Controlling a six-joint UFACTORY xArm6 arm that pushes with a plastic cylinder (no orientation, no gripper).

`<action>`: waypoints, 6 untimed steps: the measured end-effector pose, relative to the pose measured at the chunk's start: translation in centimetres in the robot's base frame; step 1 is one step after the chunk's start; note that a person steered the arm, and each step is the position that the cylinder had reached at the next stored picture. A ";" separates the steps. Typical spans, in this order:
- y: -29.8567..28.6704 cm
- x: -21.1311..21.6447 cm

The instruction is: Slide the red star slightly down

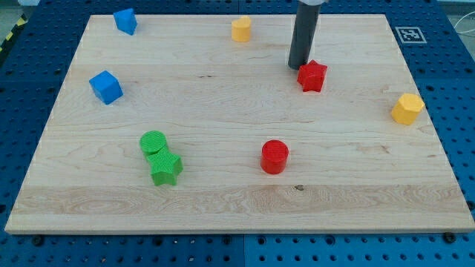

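You are looking at a pale wooden table point(237, 200) that sits on a blue perforated base point(30, 81), with a small black-and-white marker tag point(410, 34) at the table's corner in the view's top right. A strip of yellow-and-black tape point(11, 33) shows at the view's far left edge.

Your arm carries no hand at all, so there is nothing to open or close: it ends in a straight dark rod point(304, 33) coming down from the view's top. My tip point(297, 67) rests on the table just at the upper left of the red star point(312, 76), so close that the two look to be touching, though you cannot be sure of contact from this angle.

The red star lies in the upper right part of the table, right of centre. Well below it, toward the view's bottom, stands a red cylinder point(274, 156). To the view's right, near the table's edge, sits a yellow hexagonal block point(407, 108). Another yellow block point(241, 29), roughly cylindrical, is near the top edge, left of the rod.

On the left side you have two blue blocks: a blue one point(125, 21) near the top left corner and a blue cube point(105, 87) below it. Lower down, a green cylinder point(154, 142) touches a green star point(165, 167) just beneath it.
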State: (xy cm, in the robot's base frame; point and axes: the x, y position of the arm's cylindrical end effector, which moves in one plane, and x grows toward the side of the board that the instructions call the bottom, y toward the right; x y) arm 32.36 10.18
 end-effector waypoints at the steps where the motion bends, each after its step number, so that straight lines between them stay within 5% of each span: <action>1: 1.4 -2.0; 5: -3.2 10.6; 6: -4.7 10.8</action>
